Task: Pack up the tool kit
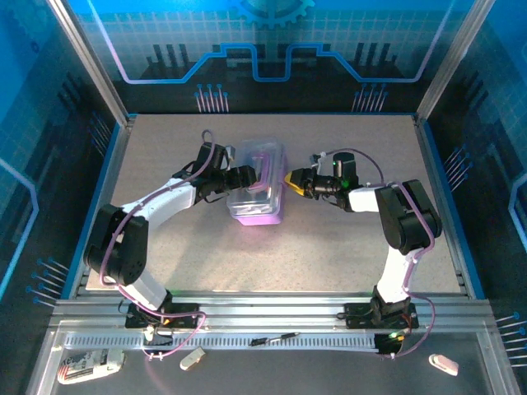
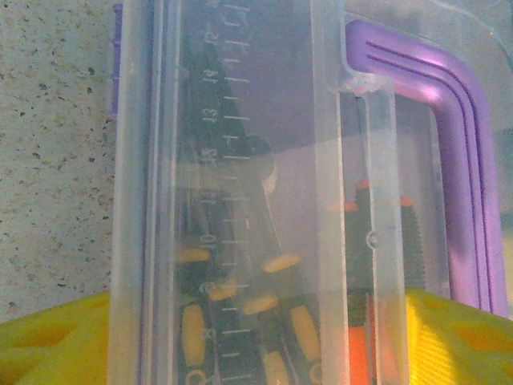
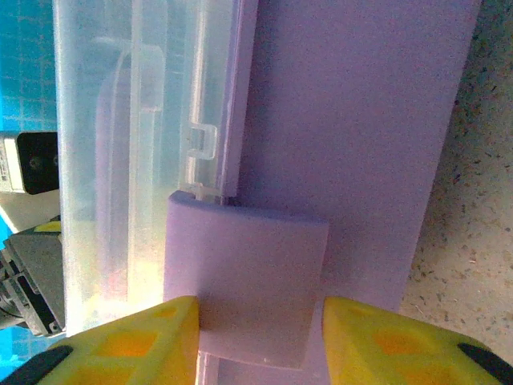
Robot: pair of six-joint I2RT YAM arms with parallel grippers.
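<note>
Straddling the purple latch [image 3: 244, 273] on the tool kit's [image 1: 259, 196] side, the right gripper [image 3: 256, 341] holds its yellow fingers spread, one at each latch edge. Left gripper [image 2: 256, 349]: fingers spread wide over the clear lid [image 2: 240, 120]. Kit lies mid-table [image 1: 354, 247], lid down. Purple handle [image 2: 457, 160] and screwdrivers [image 2: 272, 309] show through the lid.

Even bright overhead light, blue-tinted surround, soft shadows, hazy blurred wrist close-ups, lid glare

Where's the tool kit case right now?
In the top external view the case sits centrally on the table, with the left gripper at its left side and the right gripper at its right.
</note>
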